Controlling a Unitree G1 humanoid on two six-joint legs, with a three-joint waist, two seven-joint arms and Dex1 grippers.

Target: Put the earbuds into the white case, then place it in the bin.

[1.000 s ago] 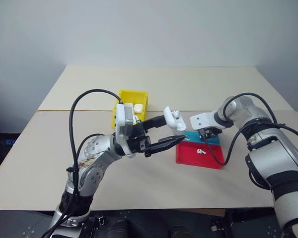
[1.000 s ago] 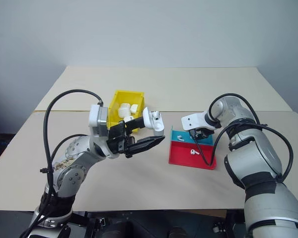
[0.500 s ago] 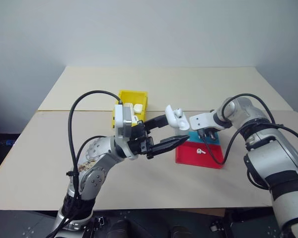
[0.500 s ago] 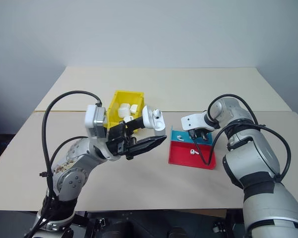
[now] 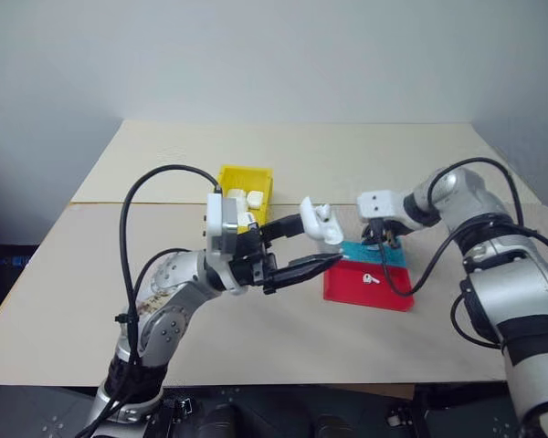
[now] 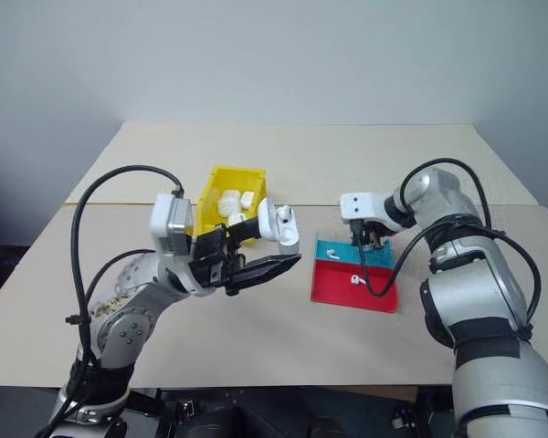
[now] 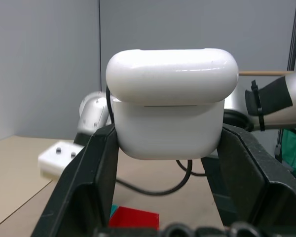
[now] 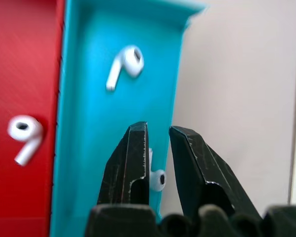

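White case, lid ajar, sits clamped between the left gripper's black fingers, held above the beige surface beside the yellow bin. Over the cyan tray, the right gripper hangs slightly parted, one earbud in the tray below, past its finger; it grips nothing.

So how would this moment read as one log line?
left gripper: holds white case | right gripper: over cyan tray, nothing between fingers | bin: waiting
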